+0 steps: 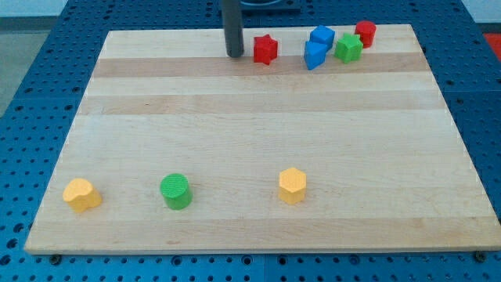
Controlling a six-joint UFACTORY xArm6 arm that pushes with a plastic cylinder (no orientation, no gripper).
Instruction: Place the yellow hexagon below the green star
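Note:
The yellow hexagon (292,185) sits near the board's bottom edge, a little right of centre. The green star (348,48) is at the view's top right, between a blue block and a red cylinder. My tip (235,55) rests on the board near the top edge, just left of a red star (265,49), far above the yellow hexagon.
Two blue blocks (321,36) (315,55) sit left of the green star, and a red cylinder (365,33) sits to its upper right. A green cylinder (175,190) and another yellow block (81,194) lie along the bottom left. The wooden board (258,125) lies on a blue perforated table.

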